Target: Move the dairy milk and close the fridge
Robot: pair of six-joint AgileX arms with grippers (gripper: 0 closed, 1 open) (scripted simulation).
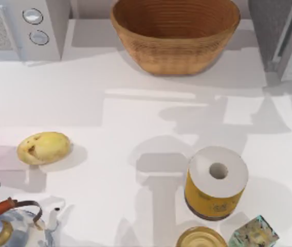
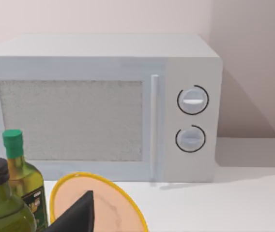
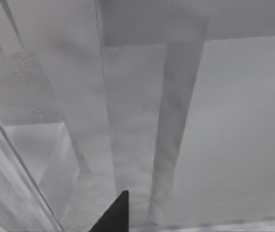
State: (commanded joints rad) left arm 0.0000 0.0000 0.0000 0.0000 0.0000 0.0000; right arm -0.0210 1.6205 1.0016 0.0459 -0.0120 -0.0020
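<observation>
fridge (image 1: pixel 279 36) upper right of top view, door ajar, likely awaiting closing | right pincer (image 3: pixel 112 217) up against its pale panels, grip state: cannot tell | left arm parked left edge | dairy milk unsighted

Kitchen counter: microwave (image 2: pixel 101 106), fridge (image 1: pixel 285 36), wicker basket (image 1: pixel 175 33), kettle (image 1: pixel 15 226), potato (image 1: pixel 43 148), oil bottles (image 2: pixel 21 179).

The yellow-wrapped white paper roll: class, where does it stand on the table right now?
In the top view, the yellow-wrapped white paper roll stands upright at the table's near right, just behind a gold-lidded jar.
</observation>
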